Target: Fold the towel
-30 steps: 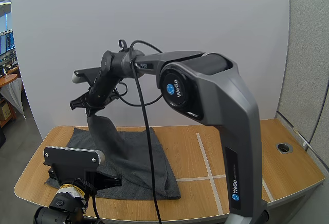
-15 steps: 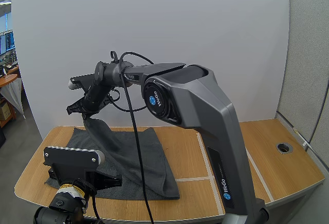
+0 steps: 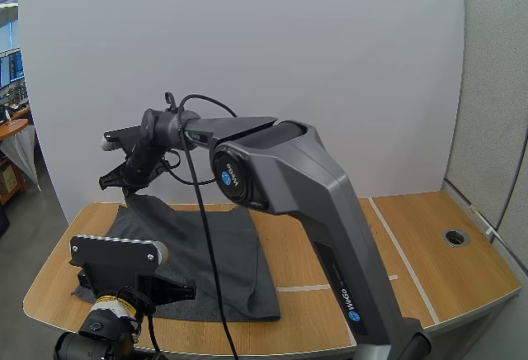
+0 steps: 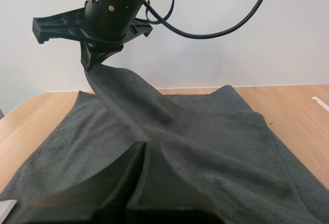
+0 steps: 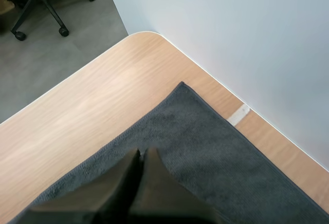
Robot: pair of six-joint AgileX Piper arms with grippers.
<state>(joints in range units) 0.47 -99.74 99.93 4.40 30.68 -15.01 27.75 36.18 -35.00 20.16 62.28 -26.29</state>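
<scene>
Right end effector [image 4: 93, 62] grasps a corner of the dark towel [image 3: 219, 253], lifted above the worktop [image 3: 450, 248] (far left); left end effector [image 4: 144, 152] clenched, fingers together

Light wooden table [image 3: 429, 236] with rounded corners, carrying a single dark grey towel [image 3: 214, 253] — most of it spread flat on the wood, one far corner raised off the surface. To the right of the towel, pale tape lines [image 3: 388, 232] cross the tabletop; farther right of the towel — well apart from it — sits a round cable hole [image 3: 455, 237].
</scene>
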